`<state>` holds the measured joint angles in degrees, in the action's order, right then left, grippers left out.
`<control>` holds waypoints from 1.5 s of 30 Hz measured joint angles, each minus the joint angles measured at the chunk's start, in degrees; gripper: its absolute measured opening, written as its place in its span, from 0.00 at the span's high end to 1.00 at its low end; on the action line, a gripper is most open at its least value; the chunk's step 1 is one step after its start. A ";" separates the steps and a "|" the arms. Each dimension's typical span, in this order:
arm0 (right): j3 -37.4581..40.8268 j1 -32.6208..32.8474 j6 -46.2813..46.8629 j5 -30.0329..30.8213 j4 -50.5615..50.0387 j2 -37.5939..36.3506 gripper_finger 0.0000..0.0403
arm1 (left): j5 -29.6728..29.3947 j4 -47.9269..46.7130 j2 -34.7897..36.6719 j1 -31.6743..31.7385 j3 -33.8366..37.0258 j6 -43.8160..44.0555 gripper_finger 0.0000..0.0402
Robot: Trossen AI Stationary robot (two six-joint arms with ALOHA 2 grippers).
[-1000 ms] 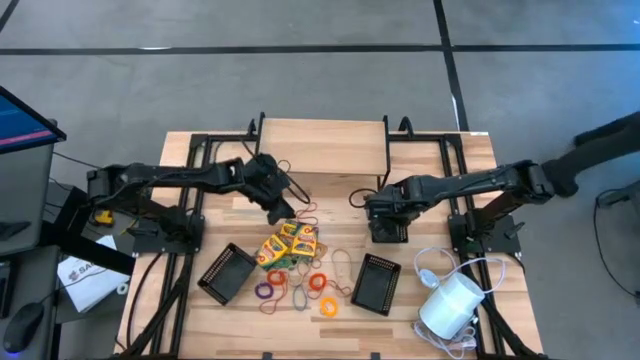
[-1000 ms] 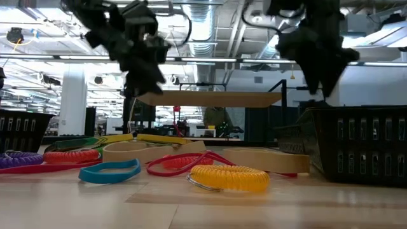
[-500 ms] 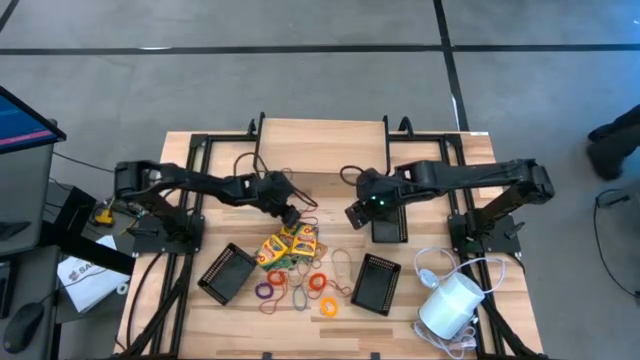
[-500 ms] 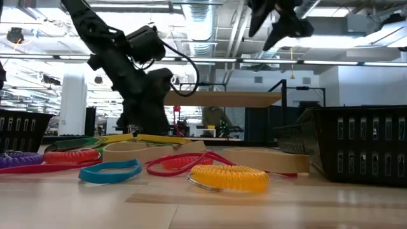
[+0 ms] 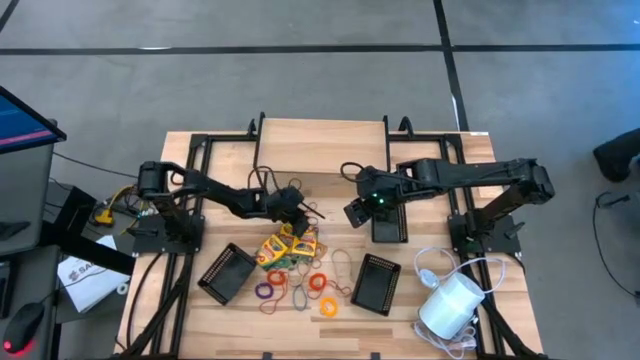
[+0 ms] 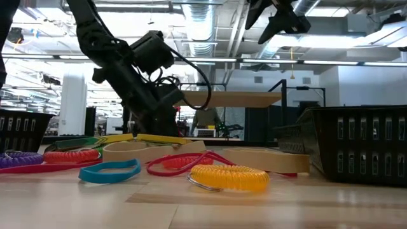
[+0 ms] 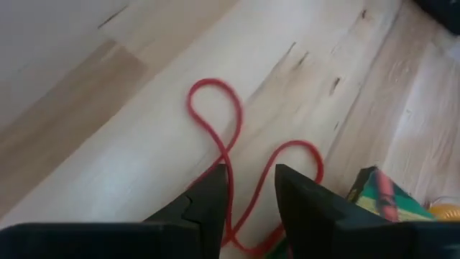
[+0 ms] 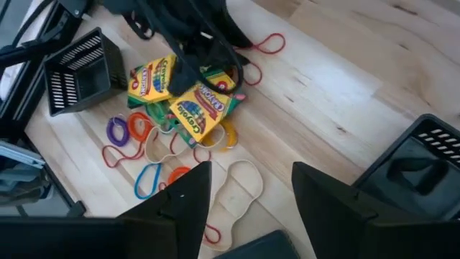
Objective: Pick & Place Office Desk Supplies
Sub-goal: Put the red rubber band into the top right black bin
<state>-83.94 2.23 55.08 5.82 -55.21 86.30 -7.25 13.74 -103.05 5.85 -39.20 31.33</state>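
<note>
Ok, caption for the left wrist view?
Left hand poised low over a red elastic loop on the table, crayon box beside it.

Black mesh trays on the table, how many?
3: one black mesh rectangular tray left of the crayon boxes, one to their right, one just behind that. None looks hidden.

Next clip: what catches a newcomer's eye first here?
The crayon boxes amid a scatter of coloured elastic loops at the table's middle. The left gripper is low over a red loop just behind them, fingers astride it; the right gripper hangs open above.
</note>
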 joint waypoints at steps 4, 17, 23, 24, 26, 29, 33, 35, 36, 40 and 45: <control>0.00 0.01 0.30 -0.22 0.68 0.00 0.53 | -1.55 0.21 -0.78 -1.90 0.00 -2.09 0.80; 0.00 0.01 -0.04 -1.41 16.55 -0.09 0.73 | 7.24 4.41 20.66 -1.13 0.37 -1.33 1.00; 0.00 0.00 -3.13 -1.55 30.22 -0.13 0.76 | 7.16 8.54 35.68 1.31 0.31 0.64 1.00; 0.00 -0.01 -3.69 -1.55 32.54 -0.12 0.76 | 6.79 8.36 37.56 1.79 0.31 0.75 1.00; 0.00 -0.10 -4.63 -1.56 37.13 -0.13 0.75 | 6.67 8.30 41.30 2.51 0.33 2.13 1.00; 0.00 -0.72 -6.15 -2.01 43.85 -0.13 0.74 | 7.40 9.03 45.41 2.96 0.31 4.19 1.00; 0.00 -2.01 -7.09 -3.13 50.60 0.00 0.71 | 8.89 14.02 47.12 2.47 0.33 7.47 0.99; 0.00 -2.69 -7.10 -4.30 51.71 0.11 0.69 | 9.44 18.56 46.99 1.89 0.33 9.23 1.00; 0.00 -3.00 -7.09 -4.65 51.74 0.15 0.67 | 9.62 20.92 46.72 1.61 0.33 9.85 1.00; 0.00 -3.44 -7.09 -4.74 51.60 0.15 0.62 | 9.66 27.52 45.60 1.19 0.31 11.71 1.00; 0.00 -3.42 -7.09 -4.98 53.33 0.20 0.54 | 10.27 30.92 43.18 1.19 0.31 15.10 1.00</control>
<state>-83.94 -1.19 47.99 0.84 -1.87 86.50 3.02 44.67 -59.88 7.05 -38.89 46.43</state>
